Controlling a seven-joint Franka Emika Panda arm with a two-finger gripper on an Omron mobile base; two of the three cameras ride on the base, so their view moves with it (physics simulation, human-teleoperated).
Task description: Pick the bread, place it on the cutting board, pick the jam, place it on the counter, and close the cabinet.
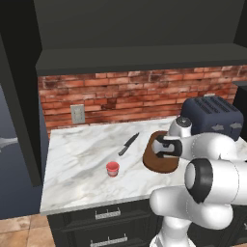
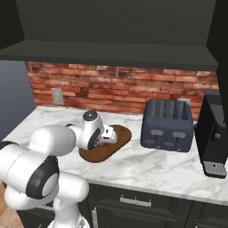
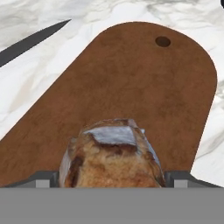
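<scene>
Mottled-brown bread [image 3: 113, 157] sits clamped between the two fingers [image 3: 43, 178], which are closed against its sides, at the middle of the cutting board [image 3: 144, 92]. No writing can be read on anything. The board lies flat on the marble tabletop [image 1: 82, 154] with a small hole near its far rounded end and bare wood ahead of the roll. A dark knife [image 1: 129, 143] lies left of the board, apart from it. The red jam [image 1: 112, 168] stands further left, nearer the front edge. A dark toaster [image 2: 167, 124] stands right of the board against the brick wall, with a black appliance [image 2: 213, 136] beyond it.
</scene>
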